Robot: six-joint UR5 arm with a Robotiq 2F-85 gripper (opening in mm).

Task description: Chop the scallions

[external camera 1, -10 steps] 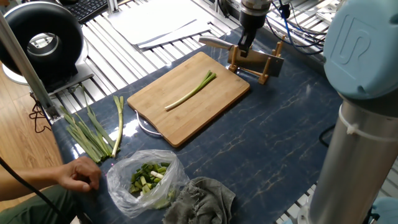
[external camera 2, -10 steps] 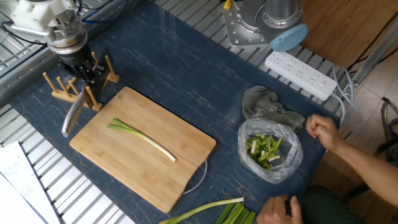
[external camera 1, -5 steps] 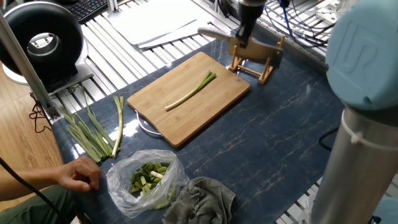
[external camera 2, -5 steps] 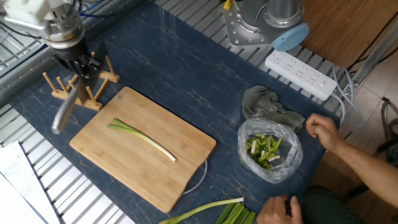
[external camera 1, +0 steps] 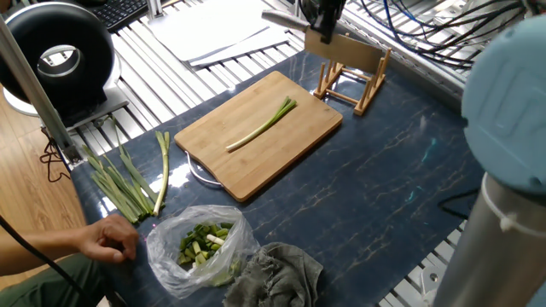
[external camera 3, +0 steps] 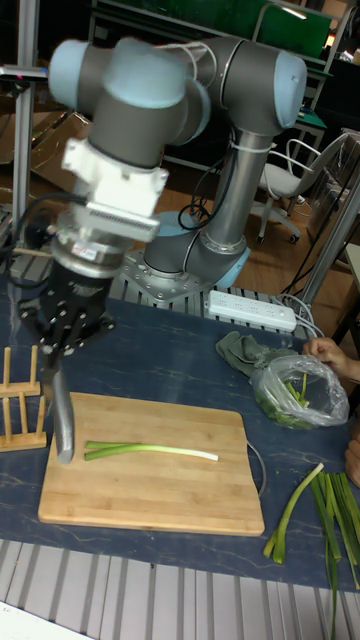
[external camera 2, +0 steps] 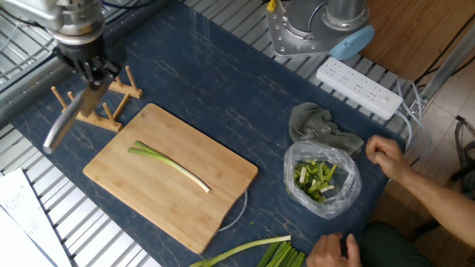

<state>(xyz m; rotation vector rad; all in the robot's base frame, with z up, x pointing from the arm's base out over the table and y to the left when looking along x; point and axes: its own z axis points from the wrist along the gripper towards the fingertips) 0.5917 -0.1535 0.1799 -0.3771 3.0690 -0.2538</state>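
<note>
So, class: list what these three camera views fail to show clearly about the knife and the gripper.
- Gripper fingers: cut off by the top edge, one fixed view.
- Knife edge: motion-blurred, other fixed view.
- Knife blade: hidden behind the gripper, tall fixed view.
- Blade's height above the cutting board: unclear.

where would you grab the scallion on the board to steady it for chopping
Pinch the scallion at its pale whitish end, coming straight down from above. It lies flat and thin on the cutting board, so only a top pinch across the stalk fits. The end effector already holds the knife, though.
</note>
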